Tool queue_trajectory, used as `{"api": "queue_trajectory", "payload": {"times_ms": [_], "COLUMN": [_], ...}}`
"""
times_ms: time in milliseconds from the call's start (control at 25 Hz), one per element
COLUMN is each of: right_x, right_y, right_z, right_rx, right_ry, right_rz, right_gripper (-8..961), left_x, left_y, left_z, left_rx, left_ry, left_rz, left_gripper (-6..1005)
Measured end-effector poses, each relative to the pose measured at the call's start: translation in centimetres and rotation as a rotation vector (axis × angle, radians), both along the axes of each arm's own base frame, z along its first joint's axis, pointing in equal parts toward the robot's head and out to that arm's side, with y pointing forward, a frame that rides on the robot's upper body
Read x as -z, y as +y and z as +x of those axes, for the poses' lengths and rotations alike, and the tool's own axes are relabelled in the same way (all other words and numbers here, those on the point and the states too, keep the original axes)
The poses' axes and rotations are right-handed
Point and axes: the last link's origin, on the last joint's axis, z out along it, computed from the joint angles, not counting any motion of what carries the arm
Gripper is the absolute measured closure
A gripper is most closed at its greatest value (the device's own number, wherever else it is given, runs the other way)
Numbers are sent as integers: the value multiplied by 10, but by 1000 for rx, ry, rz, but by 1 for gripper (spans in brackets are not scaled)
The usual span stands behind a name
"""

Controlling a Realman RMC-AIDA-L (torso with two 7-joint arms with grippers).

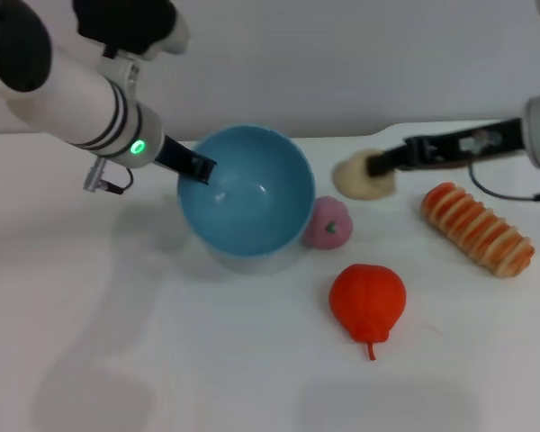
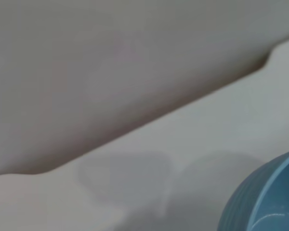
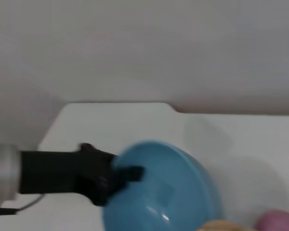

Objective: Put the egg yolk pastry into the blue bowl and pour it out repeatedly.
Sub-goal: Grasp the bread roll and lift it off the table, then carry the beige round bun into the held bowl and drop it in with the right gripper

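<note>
Beside the tilted blue bowl (image 1: 252,193) gripped by the left claw (image 1: 201,170), the right claw (image 1: 375,164) holds the egg yolk pastry (image 1: 358,179).

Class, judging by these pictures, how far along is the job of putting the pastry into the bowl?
Done: left gripper has the tilted, empty blue bowl by its rim. In hand: right gripper holds the egg yolk pastry beside the bowl. Left: dropping it in, then pouring out.

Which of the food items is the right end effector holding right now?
The egg yolk pastry, the pale beige lump, gripped by the right end effector.
</note>
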Motion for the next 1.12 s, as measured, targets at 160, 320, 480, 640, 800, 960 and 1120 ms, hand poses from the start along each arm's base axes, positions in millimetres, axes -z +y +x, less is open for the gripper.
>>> {"api": "queue_trajectory", "payload": {"times_ms": [160,320,480,640,800,960,1120], "right_x": [12,28,39,40,39,38,37], "right_y": [2,-1,0,4,6,11,15], "right_z": [-21,-34,-32,-29,-26,-24,-20], "right_rx": [-74,-118,-126,-130,-153,-148,-162], "right_ry": [33,82,91,82,74,66,51], "right_rz": [-37,-91,-98,-69,-33,2,39], "right_gripper": [905,921,926,924,904,884,787], "left_x": [9,12,10,10,9,9,8], "left_y": [-5,-6,-5,-4,-4,-3,-2], "left_z": [6,9,8,8,7,7,7], "left_rx": [23,30,28,30,30,28,27], "left_ry": [23,16,12,11,8,8,11], "left_rz": [-42,-51,-44,-40,-34,-32,-31], "left_gripper": [1001,1001,1001,1001,1001,1001,1001]}}
